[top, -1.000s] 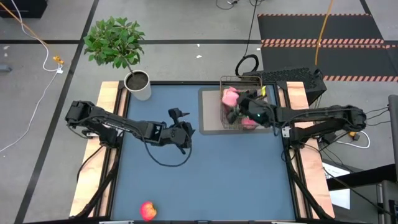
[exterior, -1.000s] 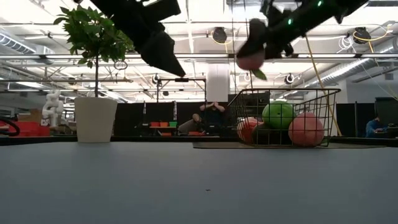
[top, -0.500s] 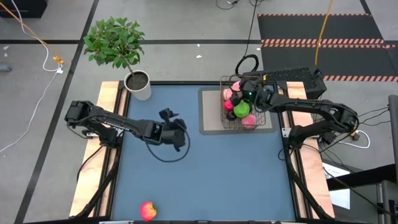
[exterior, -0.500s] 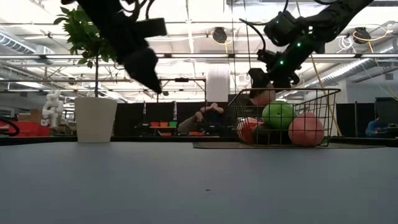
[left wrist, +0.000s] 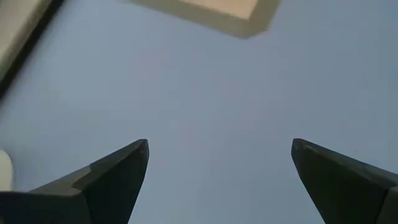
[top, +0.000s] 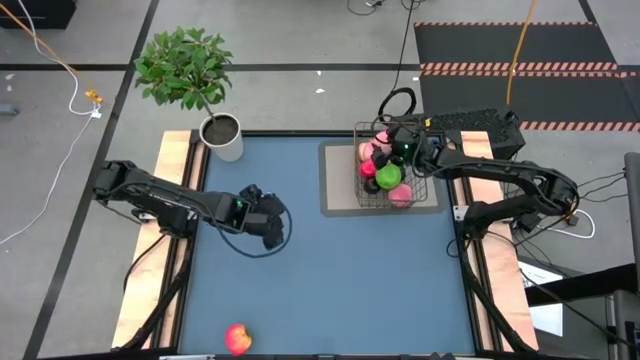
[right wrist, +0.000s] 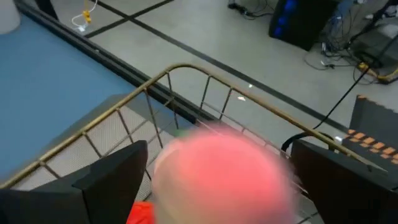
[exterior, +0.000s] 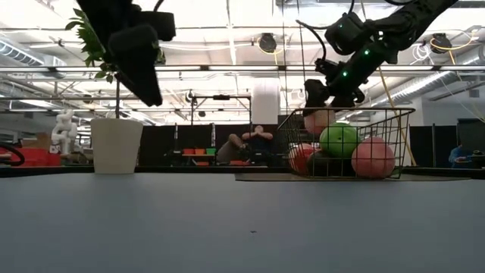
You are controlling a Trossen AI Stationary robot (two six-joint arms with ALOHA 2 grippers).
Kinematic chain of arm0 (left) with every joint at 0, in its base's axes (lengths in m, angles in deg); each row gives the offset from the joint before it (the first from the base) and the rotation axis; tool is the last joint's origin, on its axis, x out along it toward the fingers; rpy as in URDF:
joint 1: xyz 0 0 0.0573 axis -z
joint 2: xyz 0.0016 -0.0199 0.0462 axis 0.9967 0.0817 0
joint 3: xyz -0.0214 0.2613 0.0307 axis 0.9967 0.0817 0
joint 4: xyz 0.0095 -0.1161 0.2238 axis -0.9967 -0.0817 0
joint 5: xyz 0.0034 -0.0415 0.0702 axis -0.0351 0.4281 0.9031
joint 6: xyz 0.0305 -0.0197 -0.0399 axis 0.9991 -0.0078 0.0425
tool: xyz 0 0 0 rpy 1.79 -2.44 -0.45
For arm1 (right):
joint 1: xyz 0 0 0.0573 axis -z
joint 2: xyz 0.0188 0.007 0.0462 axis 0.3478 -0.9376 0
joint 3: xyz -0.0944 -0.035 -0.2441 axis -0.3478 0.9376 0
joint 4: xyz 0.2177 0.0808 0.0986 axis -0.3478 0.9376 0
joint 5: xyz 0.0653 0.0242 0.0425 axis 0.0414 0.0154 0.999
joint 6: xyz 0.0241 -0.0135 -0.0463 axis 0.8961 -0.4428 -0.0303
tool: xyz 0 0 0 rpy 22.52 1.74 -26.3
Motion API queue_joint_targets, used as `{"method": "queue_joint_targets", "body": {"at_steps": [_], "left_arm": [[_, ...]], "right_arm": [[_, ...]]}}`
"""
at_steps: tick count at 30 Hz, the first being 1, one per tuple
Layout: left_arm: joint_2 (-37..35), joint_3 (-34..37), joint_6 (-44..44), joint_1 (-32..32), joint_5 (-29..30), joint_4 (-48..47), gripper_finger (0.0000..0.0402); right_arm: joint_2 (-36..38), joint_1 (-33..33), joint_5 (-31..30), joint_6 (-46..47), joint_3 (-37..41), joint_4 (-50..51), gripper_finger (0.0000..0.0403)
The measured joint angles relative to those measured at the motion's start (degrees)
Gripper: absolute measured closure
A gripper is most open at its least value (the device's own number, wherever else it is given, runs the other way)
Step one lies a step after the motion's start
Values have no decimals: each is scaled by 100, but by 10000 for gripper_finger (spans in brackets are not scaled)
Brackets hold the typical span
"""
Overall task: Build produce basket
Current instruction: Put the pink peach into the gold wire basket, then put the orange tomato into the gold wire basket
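The wire basket (top: pixel 418 190) stands on a beige mat (top: pixel 338 190) at the table's far right. It holds a green apple (top: pixel 388 177), pink peaches (top: pixel 401 196) and a red piece (exterior: pixel 301 157). My right gripper (right wrist: pixel 219 180) hovers over the basket's far left corner with its fingers wide apart. A blurred pink peach (right wrist: pixel 224 177) fills the gap between them at rim height (exterior: pixel 319 121). My left gripper (top: pixel 268 228) is open and empty above the table's left middle. A red-pink fruit (top: pixel 237 338) lies on the table at the near edge. My right gripper points down into the basket with the peach between and just under its fingertips (right wrist: pixel 127 171). The peach is blurred, and I cannot tell whether the fingers touch it.
A white pot (top: pixel 223 137) with a leafy plant stands at the table's far left corner. Bare blue table (top: pixel 340 280) lies between the arms and the near edge. A person sits in the room far behind the table (exterior: pixel 256 142).
My right gripper has carried the pink peach from the basket's near left toward the far edge and down to the basket's rim. My left gripper has moved toward the table's left edge and slightly toward the near edge.
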Motion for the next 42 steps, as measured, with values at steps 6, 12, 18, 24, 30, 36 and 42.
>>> {"method": "queue_joint_targets", "body": {"at_steps": [6, 12, 18, 24, 30, 36, 42], "left_arm": [[-128, 6, -1074, 106, -65, -798, 7], [-136, 7, -1686, 407, -781, -1632, 7], [-134, 4, -2501, 821, -1945, -1854, 7], [-102, 4, -3852, 1500, -3031, -1144, 7], [-54, 4, -6037, 2647, -3356, 624, 7], [170, -1, -7578, 3624, -2841, 1361, 7], [531, 6, -7879, 4065, -3920, 878, 7]], "right_arm": [[84, -73, -309, 43, 14, -353, 10], [402, -416, 555, -133, 262, -1738, 3], [914, -717, 2131, -31, 262, -2824, 3], [1049, -922, 2387, -102, 262, -2931, 3], [997, -920, 2375, -132, 262, -3037, 3], [997, -920, 2403, -260, 262, -3101, 3], [997, -922, 2412, -260, 262, -3314, 3]]}}
